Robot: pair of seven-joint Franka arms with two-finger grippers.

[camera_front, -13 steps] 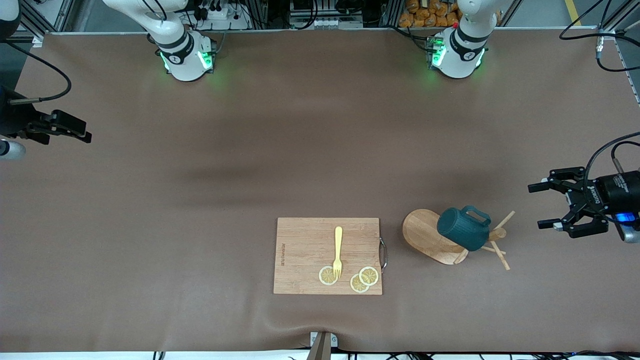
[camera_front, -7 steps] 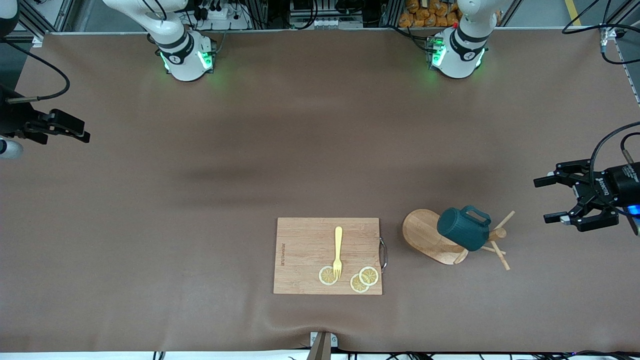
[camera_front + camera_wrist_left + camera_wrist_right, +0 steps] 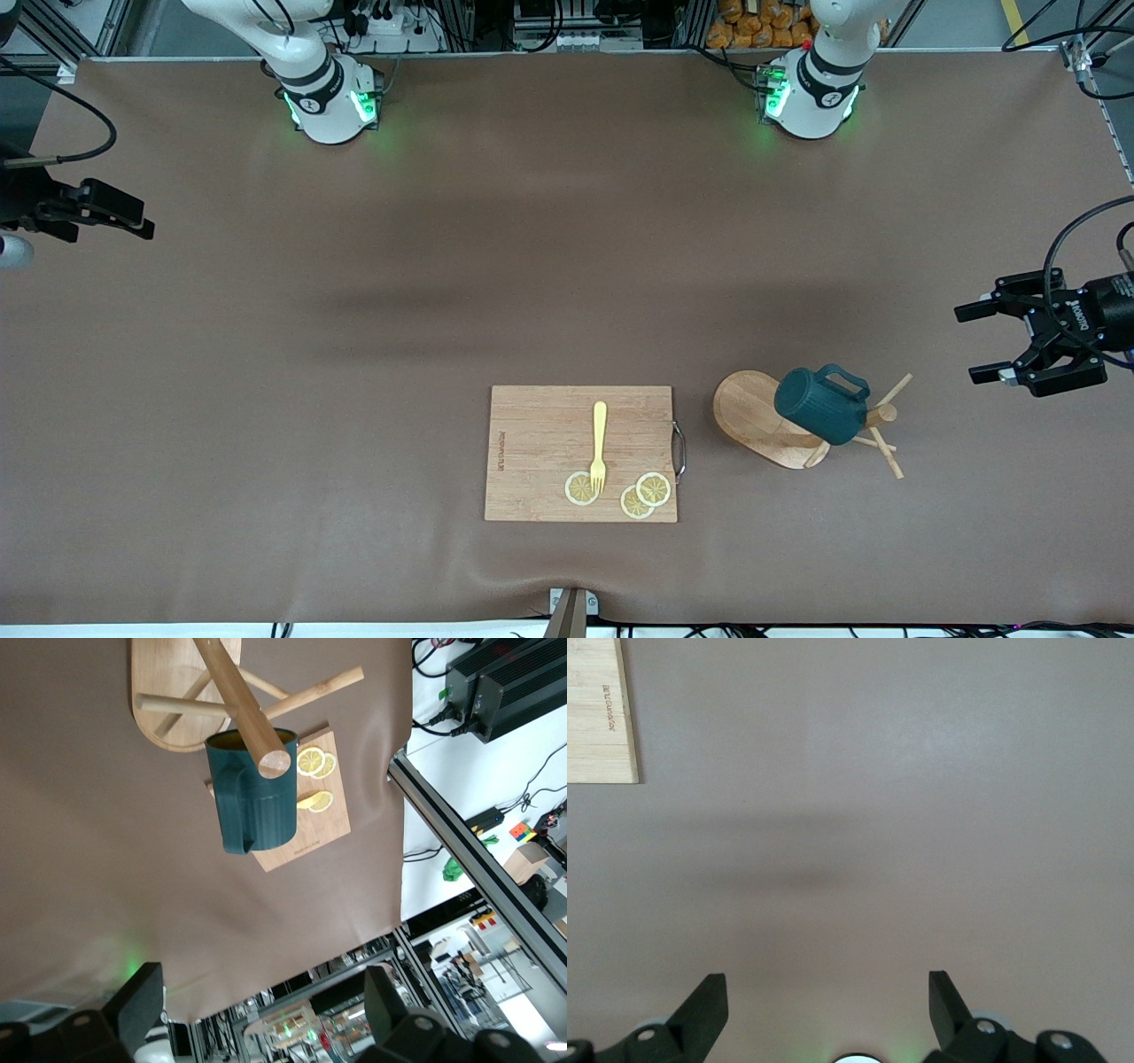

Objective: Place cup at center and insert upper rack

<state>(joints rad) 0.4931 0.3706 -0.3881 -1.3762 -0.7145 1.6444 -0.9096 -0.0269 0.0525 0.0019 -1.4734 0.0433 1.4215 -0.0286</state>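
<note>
The upper rack (image 3: pixel 753 416), a light wooden mug tree, stands upright on its oval base (image 3: pixel 182 691) with its pegs up in the air. The dark teal cup (image 3: pixel 819 406) hangs on the rack, off the mat, handle up. My left gripper (image 3: pixel 966 344) hangs open over the mat at the left arm's end of the table, apart from the cup, its fingers pointing toward it; in its own view it (image 3: pixel 263 983) holds nothing. My right gripper (image 3: pixel 142 229) waits open and empty at the right arm's end (image 3: pixel 826 985).
A rectangular wooden cutting board (image 3: pixel 540 443) lies beside the rack, toward the right arm's end; its corner shows as well (image 3: pixel 598 709). On it lie a yellow fork (image 3: pixel 599 443) and lemon slices (image 3: pixel 638 496). Brown mat (image 3: pixel 532 266) covers the table.
My left gripper has drawn back from the cup toward the table's edge at the left arm's end. The right gripper has barely moved. Cup and rack are still.
</note>
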